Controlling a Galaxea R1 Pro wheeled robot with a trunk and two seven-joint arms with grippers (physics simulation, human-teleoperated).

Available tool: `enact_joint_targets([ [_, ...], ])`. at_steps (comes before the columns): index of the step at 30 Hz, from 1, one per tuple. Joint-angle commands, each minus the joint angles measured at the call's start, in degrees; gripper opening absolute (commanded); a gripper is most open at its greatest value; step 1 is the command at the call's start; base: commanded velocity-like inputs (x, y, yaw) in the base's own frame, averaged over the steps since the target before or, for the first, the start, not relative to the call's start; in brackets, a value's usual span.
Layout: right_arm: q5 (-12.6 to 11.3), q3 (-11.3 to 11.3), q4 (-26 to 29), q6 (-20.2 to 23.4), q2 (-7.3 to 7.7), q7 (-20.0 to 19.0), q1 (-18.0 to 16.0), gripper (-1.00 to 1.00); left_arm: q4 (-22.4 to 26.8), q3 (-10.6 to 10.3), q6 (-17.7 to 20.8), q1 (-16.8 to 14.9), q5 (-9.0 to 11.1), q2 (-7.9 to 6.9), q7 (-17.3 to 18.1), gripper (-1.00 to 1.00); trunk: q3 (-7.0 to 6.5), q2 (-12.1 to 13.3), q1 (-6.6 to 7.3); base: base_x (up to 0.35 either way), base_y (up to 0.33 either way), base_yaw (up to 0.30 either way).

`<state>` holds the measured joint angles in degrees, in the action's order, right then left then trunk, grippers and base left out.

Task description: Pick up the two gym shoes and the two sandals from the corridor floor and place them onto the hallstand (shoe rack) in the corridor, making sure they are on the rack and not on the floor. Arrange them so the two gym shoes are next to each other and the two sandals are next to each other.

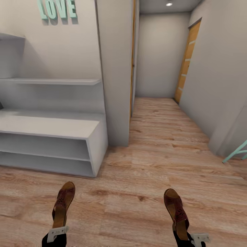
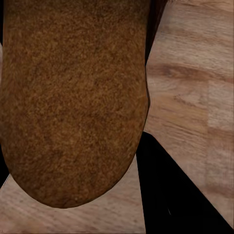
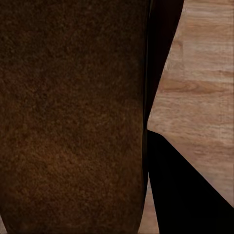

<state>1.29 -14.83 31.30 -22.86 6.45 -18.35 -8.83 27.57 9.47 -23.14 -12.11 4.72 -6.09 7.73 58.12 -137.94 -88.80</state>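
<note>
two sandals, one gripped in each claw, near one hallstand.

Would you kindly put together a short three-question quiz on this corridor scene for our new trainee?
1. True or false: both sandals lie on the hallstand.
2. What does each gripper carry? A) a gym shoe B) a sandal C) nothing
3. Fill in: the wall letters spell ____.

Key: 1 false: the left gripper holds the left sandal and the right gripper holds the right sandal above the floor. 2 B. 3 LOVE.
</note>
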Motion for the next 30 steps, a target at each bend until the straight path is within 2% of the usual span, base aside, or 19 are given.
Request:
enact_joint_targets([
  [1,-0.06,-0.37,-0.01,-0.08,-0.04,-0.55,-0.02,-1.0,-0.08,0.22,-0.29,0.03,0.38,0.02,0.44,-1.0,0.05,-0.02,0.01,0.0,0.0,0.277],
  [4,-0.06,-0.37,-0.01,-0.08,-0.04,-0.55,-0.04,-1.0,-0.07,0.96,-1.77,0.75,0.62,-0.01,0.44,-1.0,0.05,-0.02,0.01,0.0,0.0,0.277],
  [10,-0.07,-0.37,-0.01,-0.08,-0.04,-0.55,-0.03,-1.0,-0.06,4.3,-6.17,2.16,2.11,0.02,1.02,-1.0,0.05,-0.02,0.01,0.0,0.0,0.276],
  [23,-0.06,-0.37,-0.01,-0.08,-0.04,-0.55,-0.01,-1.0,-0.06,3.8,-6.31,2.27,1.82,0.22,1.43,-1.0,0.05,-0.02,0.01,0.0,0.009,0.277],
  [30,-0.08,-0.37,-0.01,-0.08,-0.04,-0.55,0.0,-1.0,-0.06,3.88,-6.31,2.27,2.02,0.2,1.44,-1.0,0.05,-0.02,0.01,0.0,0.255,0.23],
])
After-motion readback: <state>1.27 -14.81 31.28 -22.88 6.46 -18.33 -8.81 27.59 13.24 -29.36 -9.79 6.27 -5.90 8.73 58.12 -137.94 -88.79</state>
